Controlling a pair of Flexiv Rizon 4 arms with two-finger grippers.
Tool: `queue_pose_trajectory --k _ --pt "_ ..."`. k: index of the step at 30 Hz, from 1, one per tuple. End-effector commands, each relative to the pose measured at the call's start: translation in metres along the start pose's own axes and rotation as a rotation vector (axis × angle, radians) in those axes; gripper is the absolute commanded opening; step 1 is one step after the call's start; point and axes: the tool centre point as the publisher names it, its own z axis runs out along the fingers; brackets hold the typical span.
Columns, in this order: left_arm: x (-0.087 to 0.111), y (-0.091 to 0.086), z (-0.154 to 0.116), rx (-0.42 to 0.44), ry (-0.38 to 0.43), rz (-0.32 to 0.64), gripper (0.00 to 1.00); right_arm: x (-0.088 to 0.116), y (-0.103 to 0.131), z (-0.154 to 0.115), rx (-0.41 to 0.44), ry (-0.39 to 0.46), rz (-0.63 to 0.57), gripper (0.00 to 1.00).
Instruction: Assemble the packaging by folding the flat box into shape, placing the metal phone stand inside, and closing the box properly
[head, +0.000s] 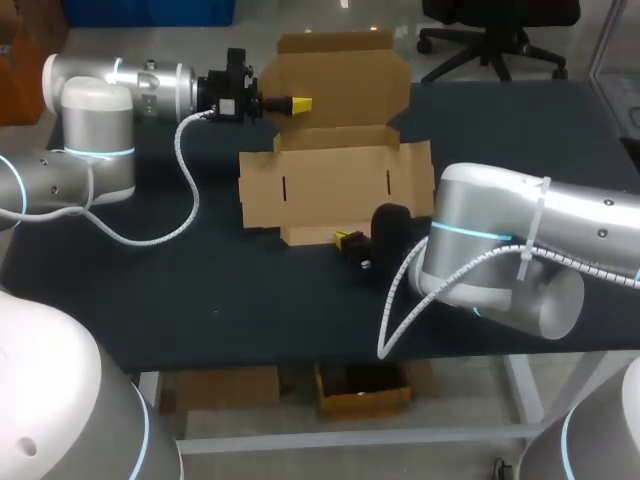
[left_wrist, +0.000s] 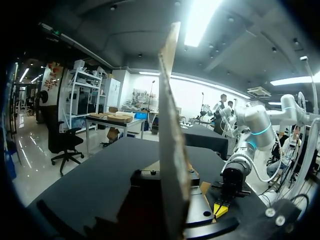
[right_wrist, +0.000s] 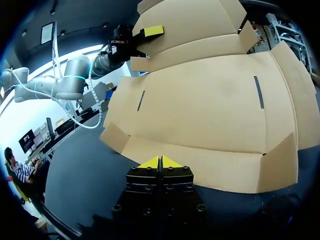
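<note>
Head view: the box (head: 335, 185) lies opened flat, and the left gripper (head: 290, 104) pinches its raised far lid flap (head: 340, 70).

Left wrist view: that flap stands edge-on between the fingers. It should be folded squarely along the box's crease.

Right wrist view: the right gripper (right_wrist: 160, 161), tips closed on nothing, sits at the box's near edge. I judge it should pin the base down. No phone stand shows.

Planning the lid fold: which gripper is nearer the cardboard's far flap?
Left. The left gripper grips the far flap between its jaws; the right gripper sits at the opposite, near edge of the box, jaws closed.

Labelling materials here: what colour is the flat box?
The flat box is plain light brown; right wrist view shows it best.
</note>
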Motion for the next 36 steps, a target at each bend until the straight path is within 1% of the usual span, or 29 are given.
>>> queue_pose_trajectory --k 1,18,36 --pt "0.003 0.0 -0.001 0.001 0.001 0.004 0.0 0.0 -0.002 0.003 -0.002 -0.005 0.0 0.0" --pt "0.019 -0.001 0.002 0.005 0.018 0.03 0.0 0.0 -0.002 0.003 -0.002 -0.005 0.0 0.0" --pt "0.031 -0.002 0.005 0.006 0.027 0.045 0.0 0.0 -0.002 0.003 -0.002 -0.005 0.0 0.0"
